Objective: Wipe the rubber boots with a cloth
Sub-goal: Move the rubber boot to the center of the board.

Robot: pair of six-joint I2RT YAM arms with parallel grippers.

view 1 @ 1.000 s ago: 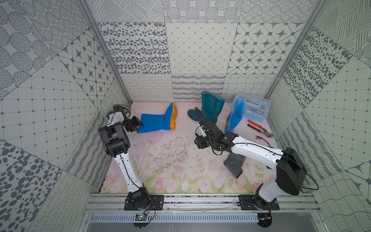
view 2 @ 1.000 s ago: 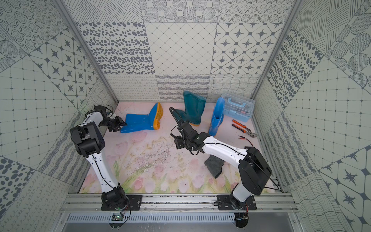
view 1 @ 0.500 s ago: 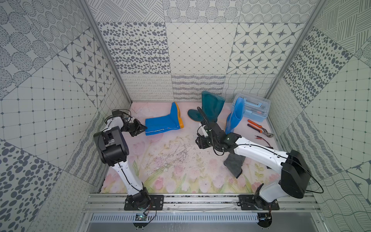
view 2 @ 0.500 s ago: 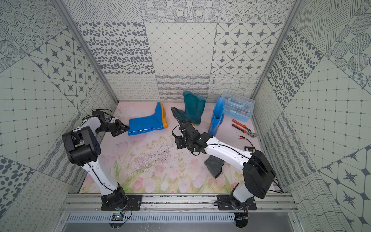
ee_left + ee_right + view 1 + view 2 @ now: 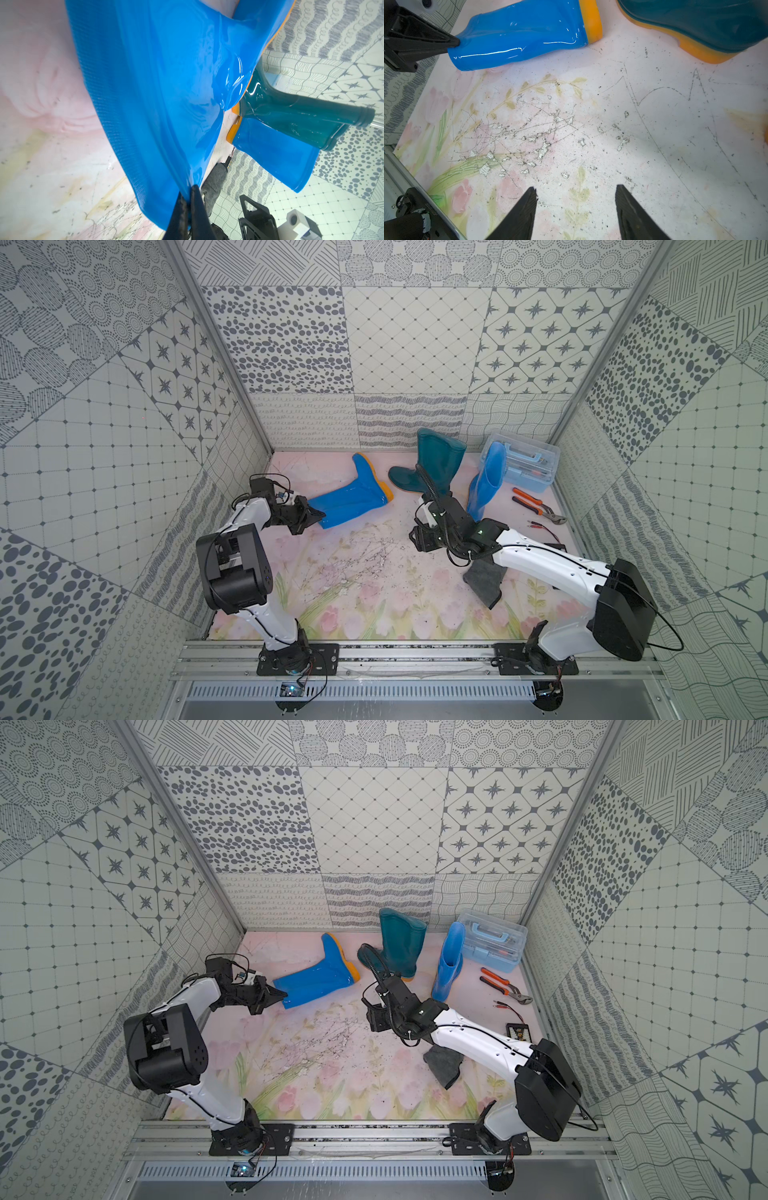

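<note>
Clamping shut over the last second, the left gripper (image 5: 318, 514) is now pinching the shaft rim of the lying blue boot (image 5: 353, 499), which is ending up a little nearer the middle of the mat (image 5: 353, 605) than it was. That pinch is catching only a thin, glossy edge, as the left wrist view shows, so I'd worry the rubber is going to slip out once the boot is dragged or lifted. Its orange sole is lying close to the teal boot (image 5: 436, 460), and a further push could be knocking that one over.

The right gripper (image 5: 575, 188) is hovering over bare mat with its jaws spread and empty. The standing blue boot (image 5: 484, 485) is hiding its foot behind that wrist. The cloth (image 5: 484, 583) is lying on the mat, partly covered by the right forearm, so wiping is not starting yet.
</note>
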